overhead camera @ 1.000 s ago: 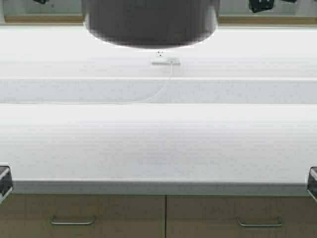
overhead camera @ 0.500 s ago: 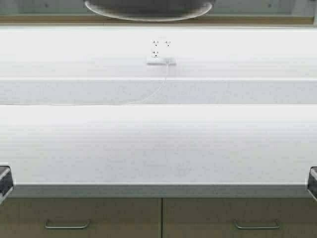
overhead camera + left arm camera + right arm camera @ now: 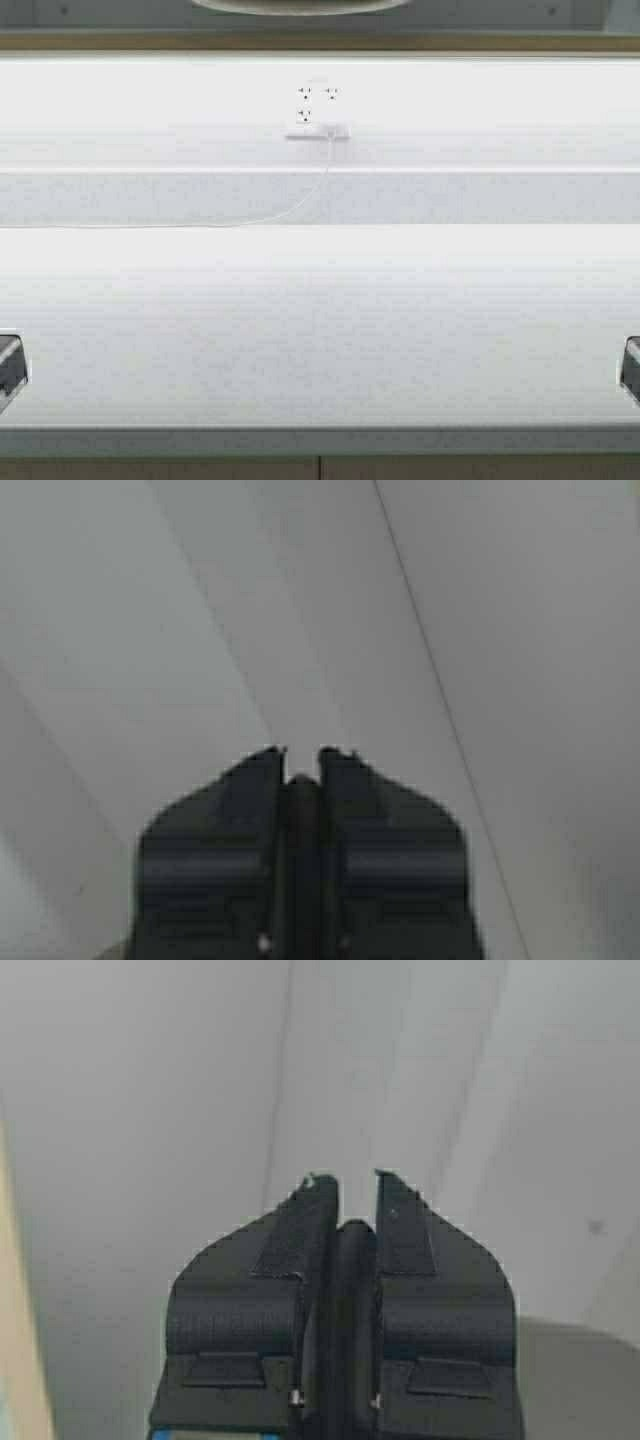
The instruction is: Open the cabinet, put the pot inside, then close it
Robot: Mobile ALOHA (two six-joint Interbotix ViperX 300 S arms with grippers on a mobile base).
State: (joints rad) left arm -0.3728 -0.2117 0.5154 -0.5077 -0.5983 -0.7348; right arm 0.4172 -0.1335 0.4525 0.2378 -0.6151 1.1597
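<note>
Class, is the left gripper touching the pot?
Apart. The left wrist view shows the left gripper before pale panels only, with no pot near; the high view shows the pot at top centre.

The left gripper (image 3: 300, 752) shows its two dark fingers (image 3: 215, 850) pressed nearly together, only a thin slit between the tips, with nothing gripped. Beyond the fingers lie pale grey panels, with a thin dark seam (image 3: 440, 690) running diagonally past them.
</note>
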